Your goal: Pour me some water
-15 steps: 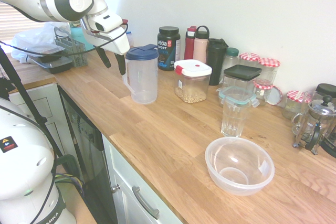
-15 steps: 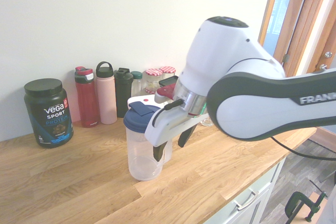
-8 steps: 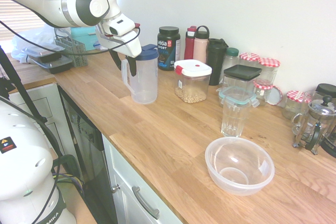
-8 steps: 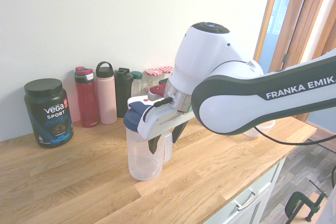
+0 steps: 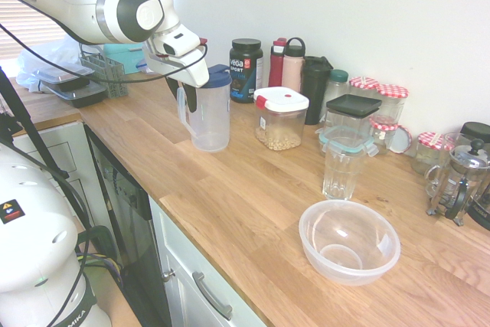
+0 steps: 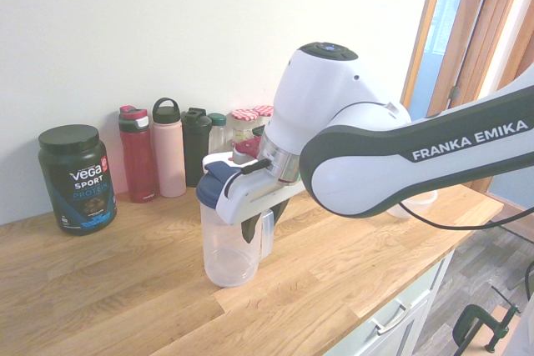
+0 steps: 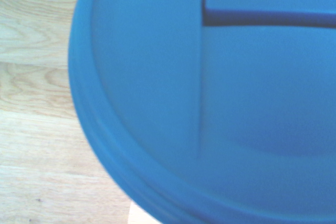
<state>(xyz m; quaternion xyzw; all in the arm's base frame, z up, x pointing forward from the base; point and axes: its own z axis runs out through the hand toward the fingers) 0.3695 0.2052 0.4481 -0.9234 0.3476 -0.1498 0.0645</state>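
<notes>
gripper (image 6: 257,224) closing on the pitcher handle (image 5: 182,109), apparently to lift it | clear pitcher (image 5: 208,116) with blue lid (image 7: 210,103) directly beneath | empty glass (image 5: 341,165) well beyond, likely the pour target

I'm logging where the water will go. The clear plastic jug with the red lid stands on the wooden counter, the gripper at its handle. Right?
Not quite: the lid on the clear plastic jug is dark blue, not red, as the wrist view shows close up. The rest holds: the jug stands on the wooden counter, with the gripper at its handle.
</notes>
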